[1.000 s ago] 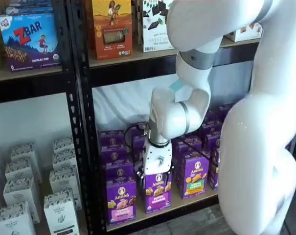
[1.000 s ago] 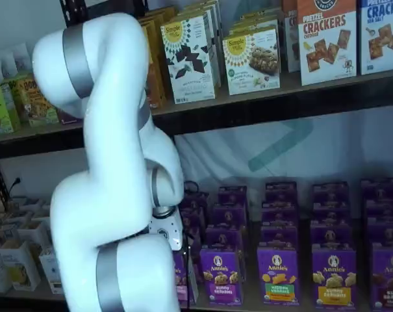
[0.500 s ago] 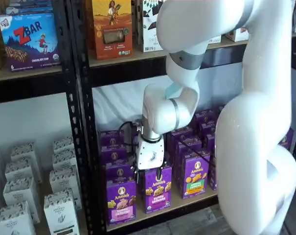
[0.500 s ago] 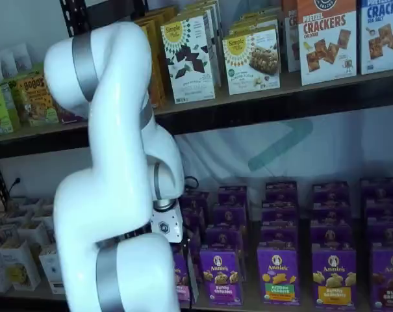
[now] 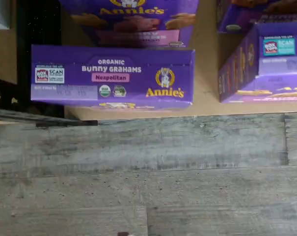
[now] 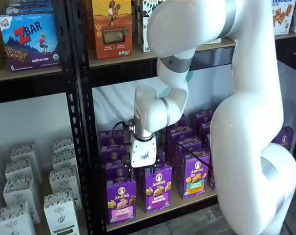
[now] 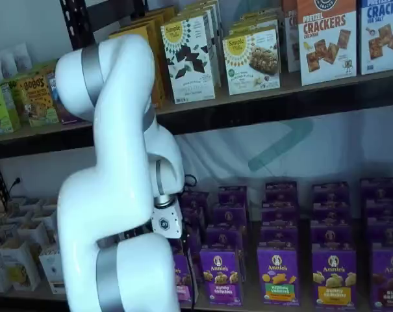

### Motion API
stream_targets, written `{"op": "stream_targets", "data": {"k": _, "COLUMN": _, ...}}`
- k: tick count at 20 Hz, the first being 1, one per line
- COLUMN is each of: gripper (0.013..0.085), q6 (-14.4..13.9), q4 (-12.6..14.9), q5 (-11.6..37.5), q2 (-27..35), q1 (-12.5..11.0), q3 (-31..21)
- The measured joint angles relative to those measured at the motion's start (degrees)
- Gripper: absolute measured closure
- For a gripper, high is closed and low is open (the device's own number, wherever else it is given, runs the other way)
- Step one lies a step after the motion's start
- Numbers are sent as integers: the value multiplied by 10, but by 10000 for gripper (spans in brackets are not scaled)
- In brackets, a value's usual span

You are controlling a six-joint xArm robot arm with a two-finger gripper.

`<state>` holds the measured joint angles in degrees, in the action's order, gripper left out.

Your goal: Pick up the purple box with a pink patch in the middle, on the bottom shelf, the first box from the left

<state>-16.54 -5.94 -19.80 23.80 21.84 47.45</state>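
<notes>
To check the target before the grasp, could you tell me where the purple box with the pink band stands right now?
In a shelf view, the purple box stands at the front left end of the bottom shelf, beside the black upright post and a neighbouring purple carton.

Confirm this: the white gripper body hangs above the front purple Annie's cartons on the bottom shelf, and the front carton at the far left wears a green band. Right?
Not quite. The band on the purple box at the far left of the front row is pink, not green, as a shelf view shows. The rest holds: the white gripper hangs above the front cartons on the bottom shelf.
</notes>
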Motion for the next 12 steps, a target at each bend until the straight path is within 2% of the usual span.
{"op": "stream_targets", "data": {"k": 4, "gripper": 130, "q6": 22, "q4": -24, "q5": -5, "q2": 22, "q1": 1, "q3": 24}}
{"op": "stream_targets", "data": {"k": 12, "gripper": 130, "q6": 50, "q4": -52, "q5": -17, "q2": 62, "q1": -3, "q3": 66}}
